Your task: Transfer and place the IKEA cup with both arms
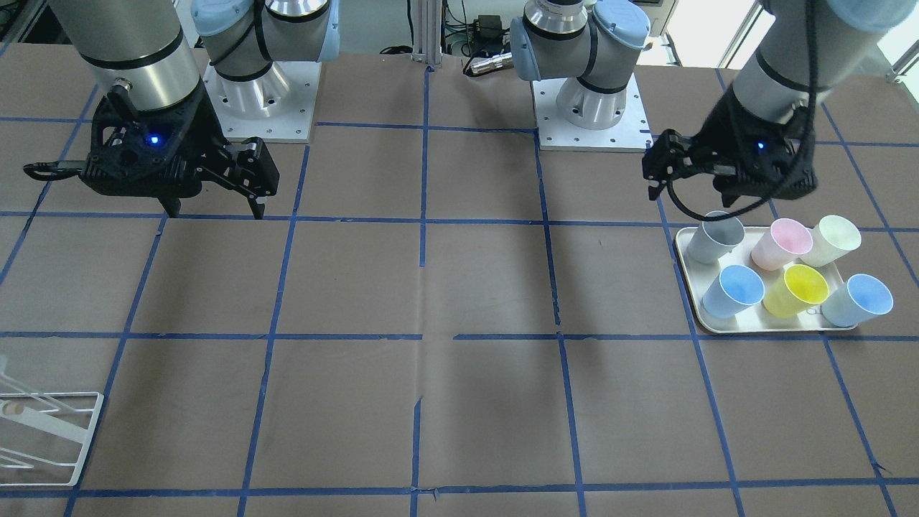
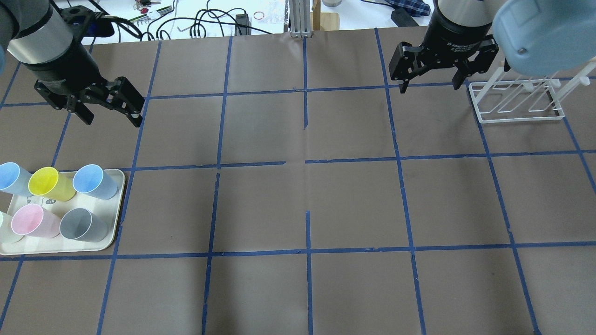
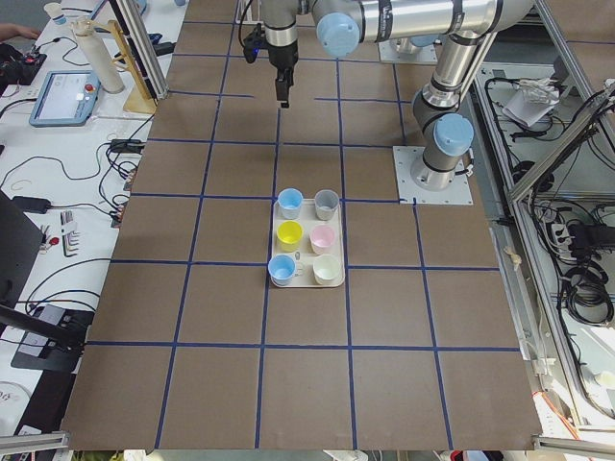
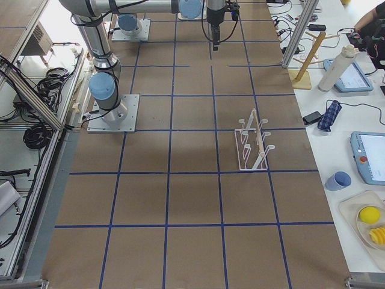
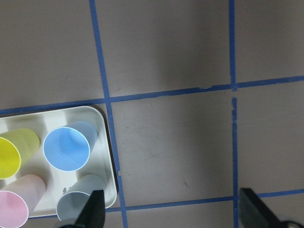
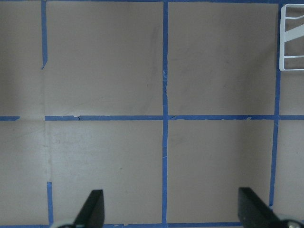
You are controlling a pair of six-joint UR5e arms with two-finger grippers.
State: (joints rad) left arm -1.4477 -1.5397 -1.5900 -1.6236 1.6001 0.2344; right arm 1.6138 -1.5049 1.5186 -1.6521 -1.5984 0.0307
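Observation:
Two pale blue IKEA cups look alike and stand on a cream tray (image 2: pixel 119 204). One is at the tray's inner far corner (image 2: pixel 95 181) (image 1: pixel 732 291) (image 5: pixel 66 148). The other is at its outer far corner (image 2: pixel 11 178) (image 1: pixel 858 300). My left gripper (image 2: pixel 111 114) (image 1: pixel 689 195) is open and empty. It hovers above the table just beyond the tray, and its wrist view (image 5: pixel 173 211) looks down on the tray's corner. My right gripper (image 2: pixel 435 86) (image 1: pixel 215 212) is open and empty over bare table on the other side (image 6: pixel 173 209).
The tray also holds a grey cup (image 2: pixel 84 224), a yellow cup (image 2: pixel 49 184), a pink cup (image 2: pixel 30 221) and a whitish cup (image 1: pixel 833 240). A white wire rack (image 2: pixel 517 100) (image 1: pixel 43 431) stands on the right side, close to the right gripper. Brown paper with blue tape lines covers the table.

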